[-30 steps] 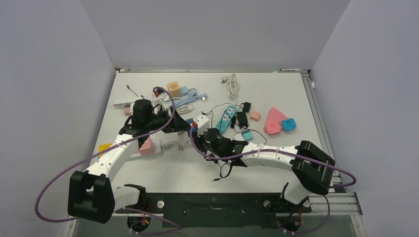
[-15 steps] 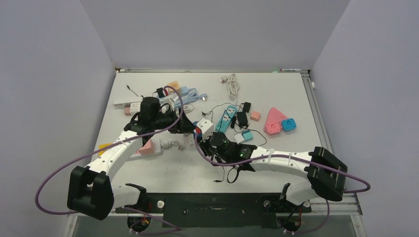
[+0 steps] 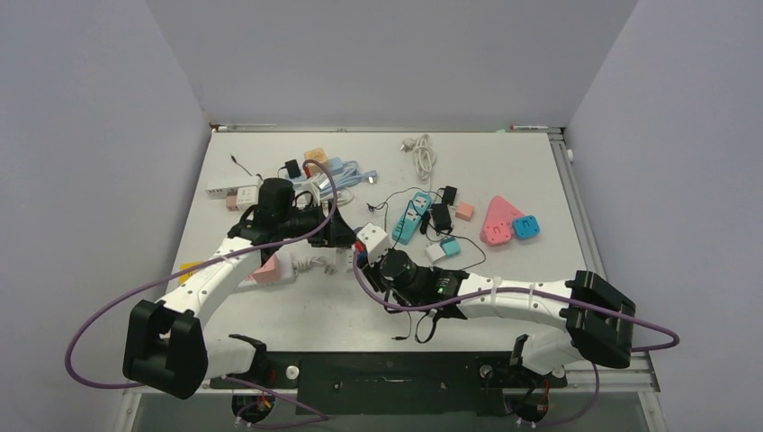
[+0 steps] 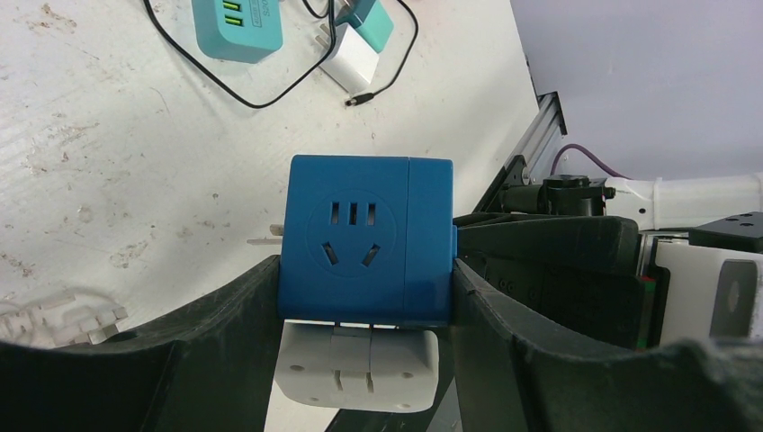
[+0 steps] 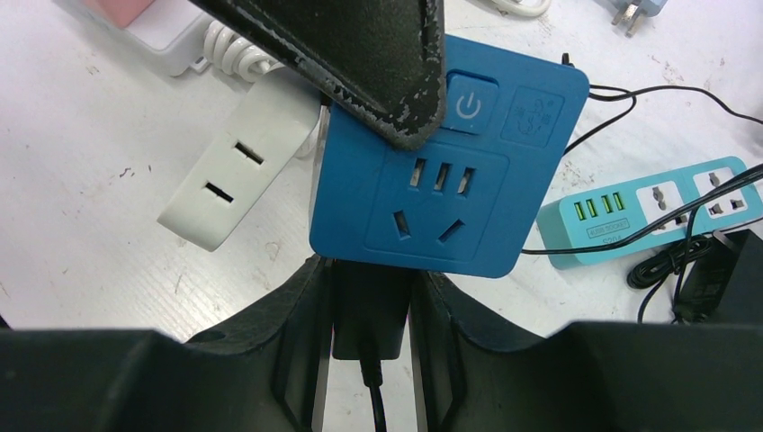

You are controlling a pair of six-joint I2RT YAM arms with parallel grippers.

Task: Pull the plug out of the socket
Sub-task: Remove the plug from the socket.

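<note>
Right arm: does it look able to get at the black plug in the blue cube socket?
Yes, apparently: the right gripper is shut on the black plug, and the left gripper clamps the blue cube socket. Nothing seems to block it.

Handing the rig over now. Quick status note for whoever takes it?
Grips: left gripper jaws clamped on the blue plastic cube socket; right gripper jaws shut on the black plastic plug at the socket's near face.
Done: both grips set.
Left: plug looks still seated, so pull the two apart.
Note: a white plastic adapter is on another face.
</note>
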